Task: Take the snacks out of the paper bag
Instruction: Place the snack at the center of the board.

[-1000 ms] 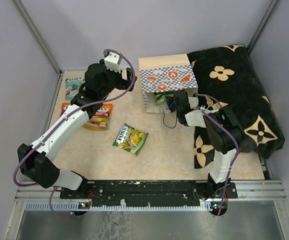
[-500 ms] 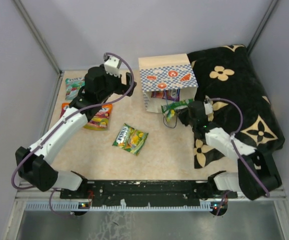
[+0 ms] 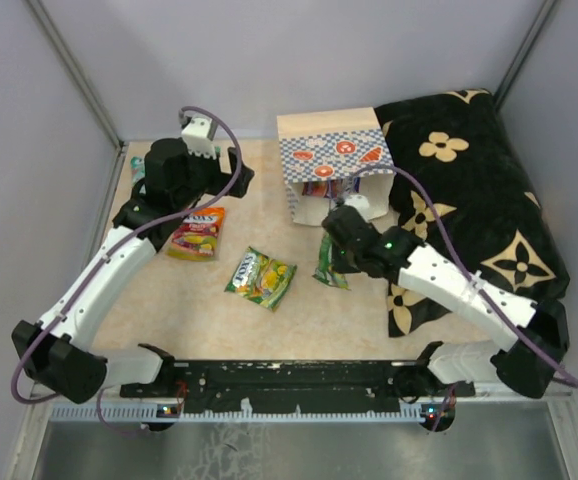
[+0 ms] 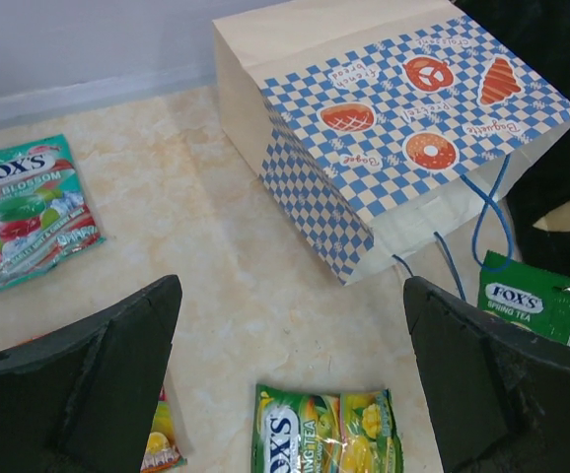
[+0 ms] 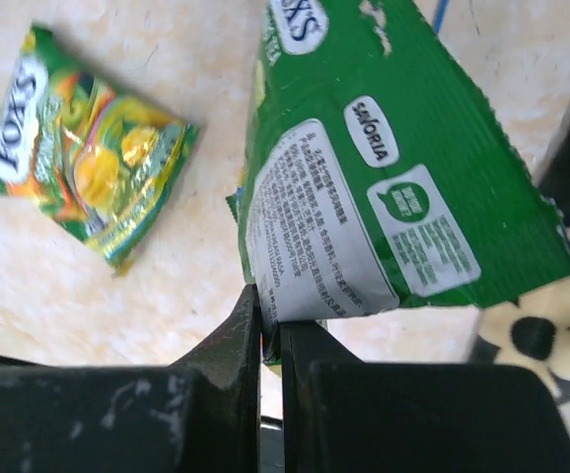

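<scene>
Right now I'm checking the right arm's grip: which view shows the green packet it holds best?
The right wrist view: the green packet fills the frame, its edge pinched in the shut right gripper. The top view shows it small, partly under the gripper. The left wrist view catches only a corner at its right edge.

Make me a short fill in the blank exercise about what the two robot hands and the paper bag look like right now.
The right hand is shut on a ____ Fox's Spring Tea packet.
The left hand stands wide ____, holding nothing.
The paper bag has thin ____ cord handles.
Missing words: green, open, blue.
</scene>
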Controlling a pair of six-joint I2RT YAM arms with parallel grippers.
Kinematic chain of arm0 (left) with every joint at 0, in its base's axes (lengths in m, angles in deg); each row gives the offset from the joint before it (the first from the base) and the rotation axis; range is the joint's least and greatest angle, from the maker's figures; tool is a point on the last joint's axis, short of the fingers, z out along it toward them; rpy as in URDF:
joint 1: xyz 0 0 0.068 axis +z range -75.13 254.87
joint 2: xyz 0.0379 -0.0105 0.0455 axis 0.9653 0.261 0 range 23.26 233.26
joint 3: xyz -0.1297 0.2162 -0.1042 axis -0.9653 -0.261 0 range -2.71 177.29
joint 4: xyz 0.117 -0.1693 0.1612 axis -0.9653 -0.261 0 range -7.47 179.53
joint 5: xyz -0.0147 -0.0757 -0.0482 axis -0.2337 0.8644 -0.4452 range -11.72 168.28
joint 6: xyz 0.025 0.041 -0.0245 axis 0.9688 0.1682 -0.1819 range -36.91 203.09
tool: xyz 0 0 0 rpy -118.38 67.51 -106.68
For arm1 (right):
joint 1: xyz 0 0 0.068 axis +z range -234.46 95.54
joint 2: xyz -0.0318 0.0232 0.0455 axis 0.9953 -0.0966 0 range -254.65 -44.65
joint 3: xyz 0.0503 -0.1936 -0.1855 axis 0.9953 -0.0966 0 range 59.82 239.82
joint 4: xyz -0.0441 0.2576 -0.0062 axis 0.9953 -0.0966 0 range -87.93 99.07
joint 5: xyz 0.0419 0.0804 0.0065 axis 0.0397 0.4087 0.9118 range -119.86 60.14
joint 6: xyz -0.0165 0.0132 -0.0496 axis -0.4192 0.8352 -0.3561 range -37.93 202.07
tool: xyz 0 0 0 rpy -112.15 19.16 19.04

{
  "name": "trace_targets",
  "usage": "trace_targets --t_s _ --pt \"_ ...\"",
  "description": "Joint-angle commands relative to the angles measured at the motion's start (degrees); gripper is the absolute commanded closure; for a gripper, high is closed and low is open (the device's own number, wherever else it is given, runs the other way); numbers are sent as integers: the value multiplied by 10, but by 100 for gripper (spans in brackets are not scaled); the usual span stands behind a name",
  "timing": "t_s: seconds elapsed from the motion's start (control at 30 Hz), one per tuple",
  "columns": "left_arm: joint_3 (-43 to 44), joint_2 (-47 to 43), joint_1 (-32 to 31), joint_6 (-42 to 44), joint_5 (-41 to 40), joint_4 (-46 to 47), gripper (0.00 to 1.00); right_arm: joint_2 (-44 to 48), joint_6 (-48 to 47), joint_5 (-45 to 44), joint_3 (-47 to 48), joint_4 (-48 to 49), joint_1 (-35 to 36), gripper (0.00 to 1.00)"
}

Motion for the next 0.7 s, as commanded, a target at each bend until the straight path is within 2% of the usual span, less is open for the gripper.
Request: trace_targets --t_s 0.0,0.2,0.37,0.5,0.67 --pt "-16 -25 6 -20 18 -37 0 -60 -87 -162 77 -136 98 100" --pt "-39 -64 7 -34 18 -74 0 -145 -86 -358 144 -257 207 100" --pt "-78 -80 7 -73 69 -52 0 -203 -77 -446 189 -318 234 100" --pt "-81 -77 7 -84 78 -54 0 -276 -60 -467 227 -354 262 100" --pt "-77 -80 7 -85 74 -57 0 -351 -52 -437 265 -369 297 98"
